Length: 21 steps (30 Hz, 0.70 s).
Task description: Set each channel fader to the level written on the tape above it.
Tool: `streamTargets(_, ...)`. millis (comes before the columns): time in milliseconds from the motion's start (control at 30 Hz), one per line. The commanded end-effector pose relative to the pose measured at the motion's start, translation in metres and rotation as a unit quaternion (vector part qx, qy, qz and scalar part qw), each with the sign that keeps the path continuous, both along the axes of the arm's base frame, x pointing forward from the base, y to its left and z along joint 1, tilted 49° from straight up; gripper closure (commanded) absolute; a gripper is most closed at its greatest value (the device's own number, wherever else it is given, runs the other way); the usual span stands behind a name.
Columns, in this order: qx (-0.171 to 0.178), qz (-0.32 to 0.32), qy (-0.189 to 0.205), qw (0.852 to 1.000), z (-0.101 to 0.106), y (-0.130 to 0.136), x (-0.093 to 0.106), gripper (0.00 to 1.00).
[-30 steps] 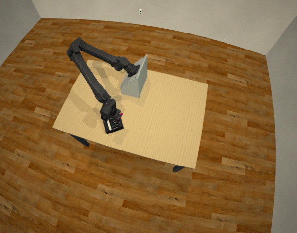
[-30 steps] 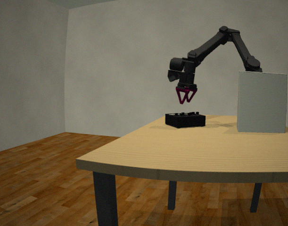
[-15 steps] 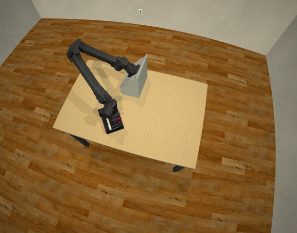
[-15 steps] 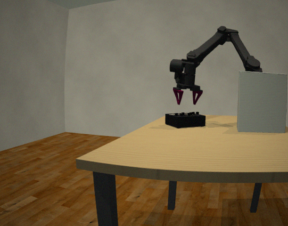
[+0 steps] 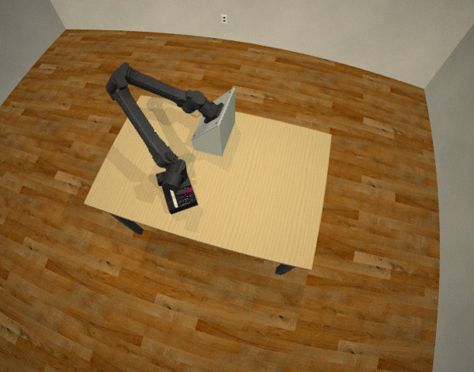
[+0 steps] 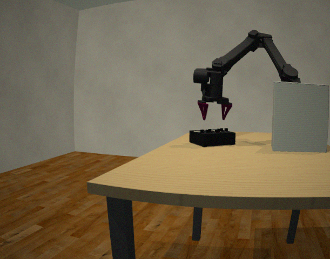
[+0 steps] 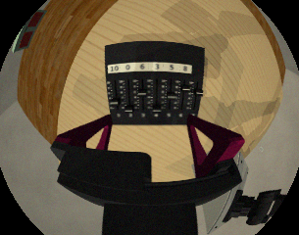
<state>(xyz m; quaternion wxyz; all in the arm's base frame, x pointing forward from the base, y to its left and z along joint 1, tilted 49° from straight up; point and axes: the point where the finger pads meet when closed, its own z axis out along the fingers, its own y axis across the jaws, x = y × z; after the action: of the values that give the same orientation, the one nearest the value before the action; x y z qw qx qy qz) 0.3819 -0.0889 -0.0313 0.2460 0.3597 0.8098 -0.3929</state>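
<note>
The bench [image 5: 261, 180] [image 6: 215, 172] [image 7: 82, 64] was pale yellow with fine grain lines; the desk [image 5: 183, 204] [image 6: 219, 138] [image 7: 154, 53] was black, its tape [image 7: 149, 68] [image 5: 174, 198] cream with dark numerals at twelve o'clock; the jaws' fingers [image 6: 203, 110] were magenta.
</note>
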Motion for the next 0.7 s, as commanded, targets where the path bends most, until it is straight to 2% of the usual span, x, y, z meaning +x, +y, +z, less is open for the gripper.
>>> streamTargets(0,-0.002,-0.004,-0.003,1.000,-0.0019,0.0002,0.0030,0.00)
streamTargets(667,-0.003,-0.002,0.000,1.000,-0.0019,0.0002,0.0030,0.00)
